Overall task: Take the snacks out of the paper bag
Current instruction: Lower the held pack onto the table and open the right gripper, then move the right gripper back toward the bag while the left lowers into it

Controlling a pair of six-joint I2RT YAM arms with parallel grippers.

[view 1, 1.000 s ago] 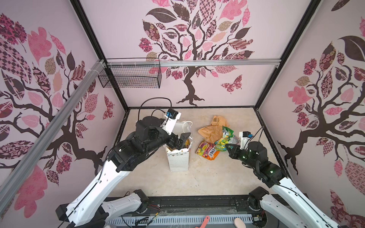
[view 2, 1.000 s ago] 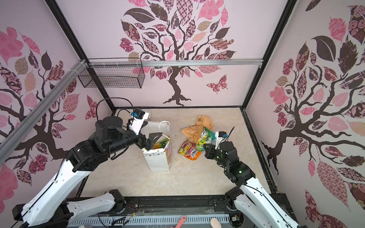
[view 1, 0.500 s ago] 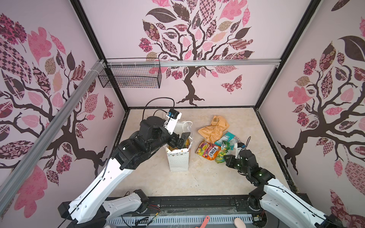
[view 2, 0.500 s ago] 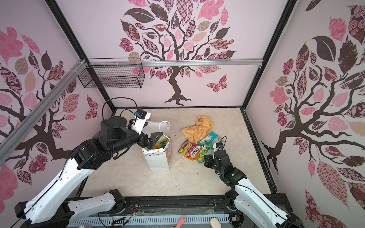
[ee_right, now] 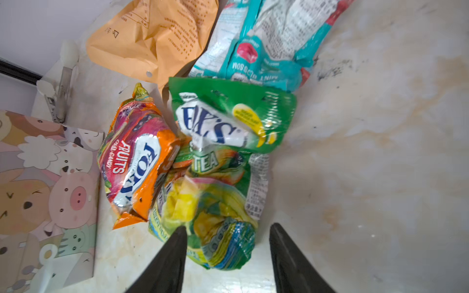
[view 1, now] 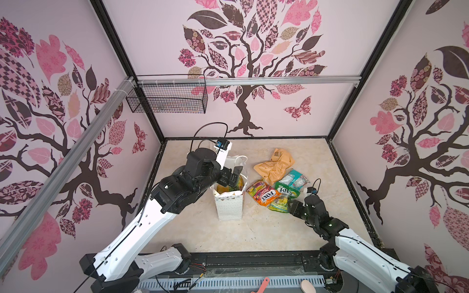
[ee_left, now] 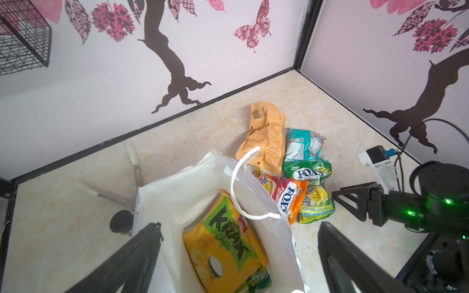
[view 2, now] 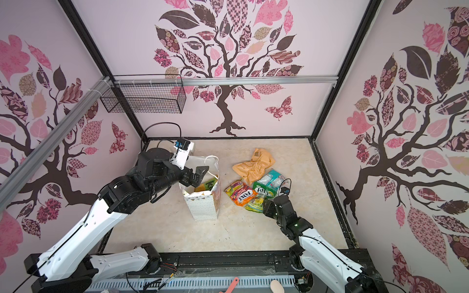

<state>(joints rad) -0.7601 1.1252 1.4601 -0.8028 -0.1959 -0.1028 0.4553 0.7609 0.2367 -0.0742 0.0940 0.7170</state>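
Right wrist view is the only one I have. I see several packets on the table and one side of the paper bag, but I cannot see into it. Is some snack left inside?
Observer: Yes. In the left wrist view a yellow KRAK Chips packet lies inside the paper bag.
Operator: Is it alone in there?
Observer: No. A smaller packet shows partly under it; I cannot read its print.
Operator: And where is the left tool?
Observer: The left tool hangs open above the bag's mouth, holding nothing.
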